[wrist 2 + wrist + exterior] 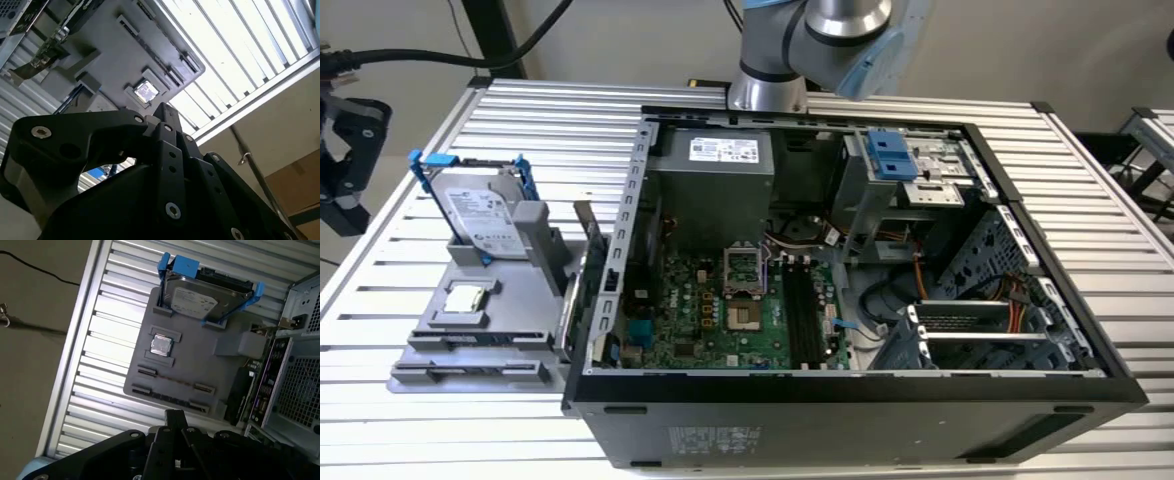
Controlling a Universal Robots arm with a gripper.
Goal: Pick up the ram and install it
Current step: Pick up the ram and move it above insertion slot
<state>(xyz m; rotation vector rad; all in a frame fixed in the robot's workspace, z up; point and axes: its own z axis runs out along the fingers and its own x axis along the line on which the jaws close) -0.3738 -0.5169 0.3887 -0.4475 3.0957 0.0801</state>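
Ram (170, 397) in tray (200, 365); tool (173, 414) hovers nearby.

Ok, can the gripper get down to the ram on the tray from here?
Probably yes: the gripper hangs above the grey tray, and nothing lies over the ram standing in its holder.

In the exterior view the robot arm (834, 40), at twelve o'clock from the computer case (854, 405), is cut off by the picture's edge, unlike the case's outer wall at six o'clock. A black device (344, 150) at nine o'clock is half out of frame and is the gripper. On the gray tray (518, 318) the ram (467, 368) is a thin dark strip, its chips too small to tell. In the second wrist view the gripper (166, 112), itself cropped, hides most of the hard drive, with a blue bit of its bracket (97, 172) visible through a gap.
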